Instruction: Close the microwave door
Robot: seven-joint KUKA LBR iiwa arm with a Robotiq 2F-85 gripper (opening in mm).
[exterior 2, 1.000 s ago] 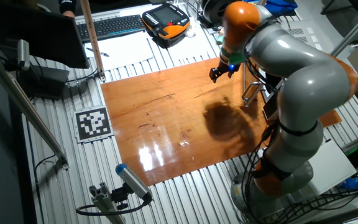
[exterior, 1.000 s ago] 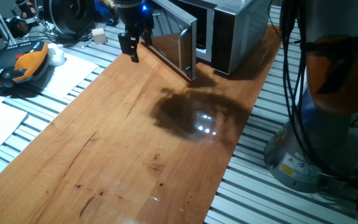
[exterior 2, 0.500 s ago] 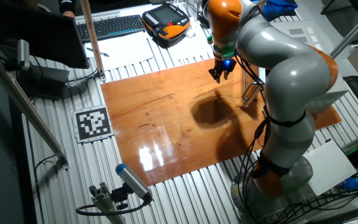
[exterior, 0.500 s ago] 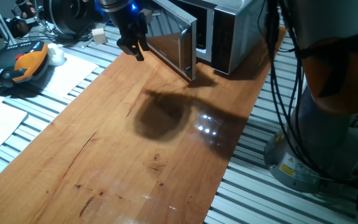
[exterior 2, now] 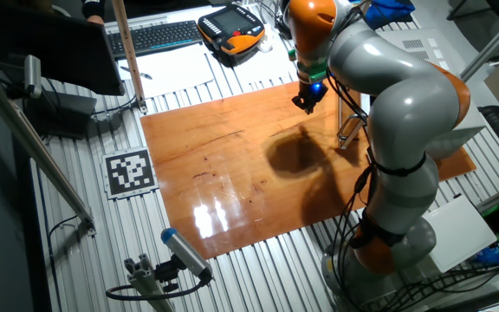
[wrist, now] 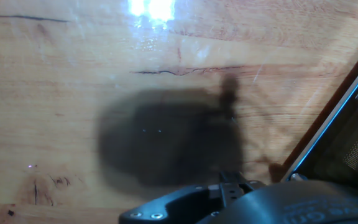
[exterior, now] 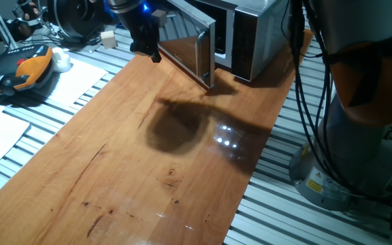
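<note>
The microwave (exterior: 250, 34) sits at the far end of the wooden surface (exterior: 135, 163), its microwave door (exterior: 192, 54) swung open. The end effector (exterior: 148, 51) hovers just beside the door's outer face; its fingers are nearly closed. A steady push near the free edge, toward the oven, should swing it shut.

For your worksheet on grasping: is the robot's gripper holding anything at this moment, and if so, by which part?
Nothing is held. The black two-finger gripper hangs beside the open dark-glass, silver-framed microwave door, above the bare wooden tabletop, with no object between its fingers.
</note>
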